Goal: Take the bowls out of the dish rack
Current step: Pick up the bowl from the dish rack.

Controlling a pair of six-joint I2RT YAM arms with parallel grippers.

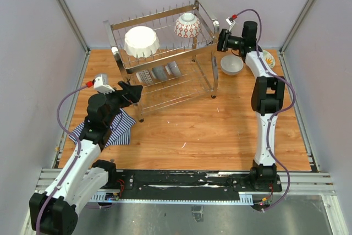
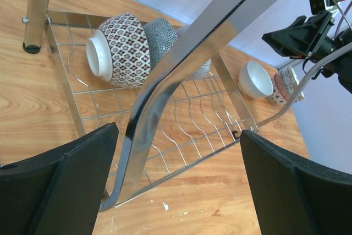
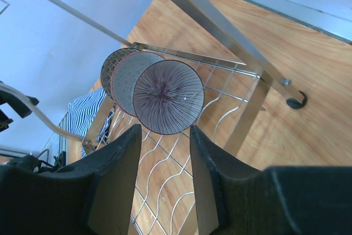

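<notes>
Five bowls in chrome two-tier dish rack | left gripper wide, astride frame; right gripper narrow, empty

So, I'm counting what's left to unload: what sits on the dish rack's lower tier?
Three small bowls on edge in a row: a dark patterned bowl, a grey-blue bowl and a line-patterned bowl. Each overlaps the next, so anything between them is hidden.

Chrome dish rack; plain white scalloped bowl; white bowl with red lattice; brown-and-white geometric-print bowl; grey-blue scale-patterned bowl; purple bowl with fine radiating lines; blue-and-white striped cloth; orange wood-grain desk.
</notes>
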